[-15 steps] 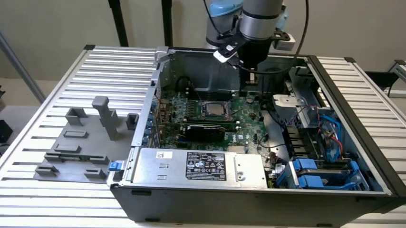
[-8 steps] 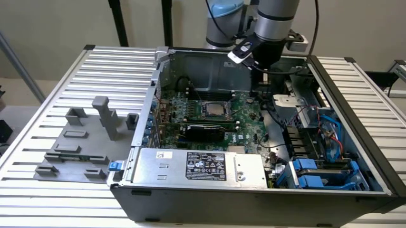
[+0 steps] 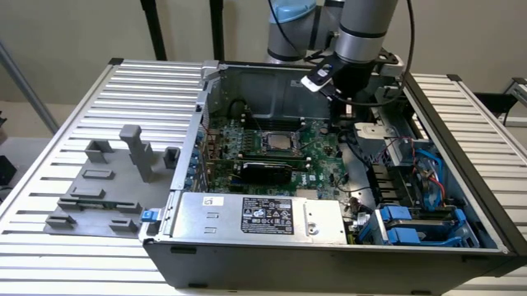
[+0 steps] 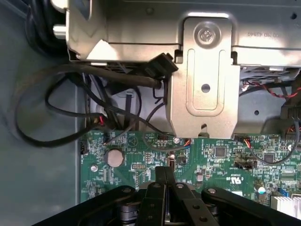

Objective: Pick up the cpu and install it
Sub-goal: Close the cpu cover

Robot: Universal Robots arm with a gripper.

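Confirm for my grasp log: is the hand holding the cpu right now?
No, the hand is shut with its fingertips pressed together, nothing between them, above the green motherboard.

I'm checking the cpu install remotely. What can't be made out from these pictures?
- Exterior view: whether the cpu sits fully down in the socket, too small to tell.
- Exterior view: the label print, too small to read.
- Wrist view: the motherboard under the shut gripper, covered by its linkage.
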